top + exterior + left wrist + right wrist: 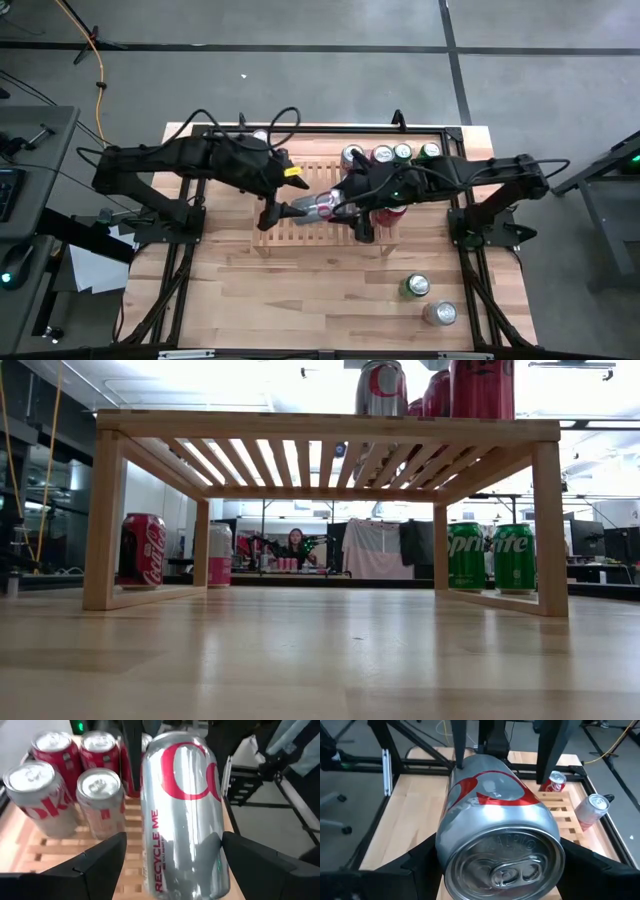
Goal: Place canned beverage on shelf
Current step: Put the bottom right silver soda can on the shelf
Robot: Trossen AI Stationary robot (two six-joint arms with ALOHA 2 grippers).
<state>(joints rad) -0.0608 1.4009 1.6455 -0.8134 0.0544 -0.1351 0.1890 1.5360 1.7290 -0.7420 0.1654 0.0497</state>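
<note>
The silver can [322,205] was held between the two grippers above the shelf [300,228]. The right gripper [343,203] was closed on it: in the right wrist view the can [495,835] filled the space between the two fingers [420,862], with its top end and pull tab turned to the camera. The left gripper [287,210] was set around the other end of the can. In the left wrist view its fingers [107,855] were seen wide apart on both sides of the can [182,815], and a narrow gap was visible on the left side, so no firm hold by this gripper could be seen. From above, the can was seen lying on its side, over the middle of the slats.

On the right part of the shelf, red and silver cans [65,780] were standing upright in a group, just beside the held can. Behind the shelf, a row of cans [390,153] was standing on the table [300,300], two of them green. In the low view these green cans [490,557] were seen under the shelf top [330,428], and a red can [143,550] and a pink can [220,554] were seen at the other side. Near the front right corner of the table, a green can [415,286] and a silver one [440,313] were standing well apart from the shelf.

A person [296,544] was seen far in the room behind.
</note>
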